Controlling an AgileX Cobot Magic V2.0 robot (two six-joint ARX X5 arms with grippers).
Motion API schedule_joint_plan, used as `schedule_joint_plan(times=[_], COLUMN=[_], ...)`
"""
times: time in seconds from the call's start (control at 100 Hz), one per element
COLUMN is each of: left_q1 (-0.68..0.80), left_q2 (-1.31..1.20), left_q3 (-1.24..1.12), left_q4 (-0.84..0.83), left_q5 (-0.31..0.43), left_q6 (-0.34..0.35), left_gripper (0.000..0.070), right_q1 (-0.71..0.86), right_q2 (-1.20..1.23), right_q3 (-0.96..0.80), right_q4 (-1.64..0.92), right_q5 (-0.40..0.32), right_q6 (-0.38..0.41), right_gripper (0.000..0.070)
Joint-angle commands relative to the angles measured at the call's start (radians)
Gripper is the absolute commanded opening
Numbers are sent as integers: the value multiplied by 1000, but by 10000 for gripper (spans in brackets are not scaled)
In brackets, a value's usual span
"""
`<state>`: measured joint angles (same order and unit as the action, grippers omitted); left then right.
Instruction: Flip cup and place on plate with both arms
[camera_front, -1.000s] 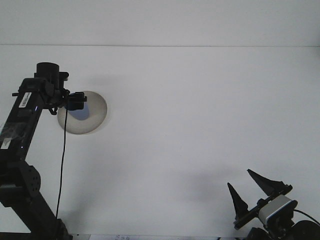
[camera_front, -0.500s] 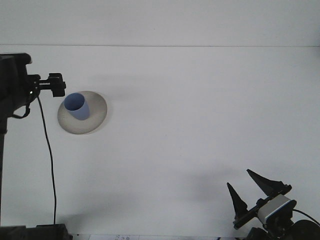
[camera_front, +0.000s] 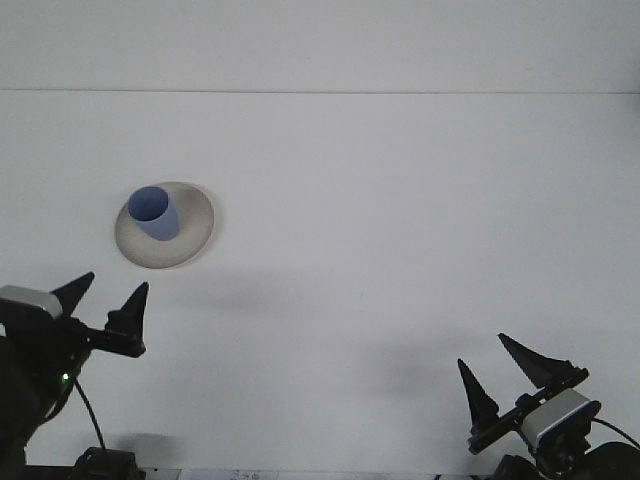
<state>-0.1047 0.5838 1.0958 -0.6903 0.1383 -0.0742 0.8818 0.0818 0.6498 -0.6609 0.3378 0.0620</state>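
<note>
Blue cup (camera_front: 154, 212) sits upright, mouth up, on the plate (camera_front: 197, 226) at the left side of the white table (camera_front: 400, 220), set toward the plate's rear-left, not centred. We see both arms low at the near edge and well apart from it: left gripper (camera_front: 103, 300) at bottom left, fingers spread, holding nothing; right gripper (camera_front: 505, 375) at bottom right, fingers likewise spread and empty. We judge the flip and the placing done, so the step in hand looks like parking the arms at rest. To do that well we'd keep both grippers low and on their own sides, clear of the plate, and watch the black cable hanging under the left arm so it doesn't drag toward the cup; nothing needs re-gripping unless the cup must be centred, which the task doesn't ask. Cup is a small tapered tumbler, matte pale blue, probably plastic, light and easy to tip. Plate is round, shallow, off-white to grey with a smooth, slightly raised rim, material unclear. Table surface is plain matte white, no texture visible. Gripper fingers are black, pointed, triangular in outline; a pale camera housing sits behind each pair.
</note>
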Motion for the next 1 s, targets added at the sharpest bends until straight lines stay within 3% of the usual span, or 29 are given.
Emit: schedule_joint_plan(times=[0.0, 0.17, 0.23, 0.26, 0.28, 0.36, 0.37, 0.99], left_q1=[-2, -2, -2, -2, -2, -2, -2, -2], left_q2=[-74, -251, -290, -306, -313, -334, -336, -360], left_q3=[-119, -333, -370, -382, -385, -388, -388, -387], left_q4=[35, 63, 57, 52, 47, 32, 32, 42], left_q5=[5, 27, 27, 27, 27, 27, 28, 27], left_q6=[-49, -128, -135, -137, -137, -136, -136, -137], left_gripper=[543, 542, 501, 444, 364, 10, 0, 16], right_q1=[9, 9, 9, 9, 9, 9, 9, 9], right_q2=[3, 3, 3, 3, 4, 5, 5, 4], right_q3=[3, 3, 3, 3, 3, 3, 3, 4], right_q4=[17, 16, 12, 11, 10, 8, 7, 32], right_q5=[2, 2, 3, 3, 3, 3, 3, 3], right_q6=[18, 21, 20, 20, 21, 21, 20, 35], right_gripper=[486, 485, 474, 427, 369, 14, 0, 4])
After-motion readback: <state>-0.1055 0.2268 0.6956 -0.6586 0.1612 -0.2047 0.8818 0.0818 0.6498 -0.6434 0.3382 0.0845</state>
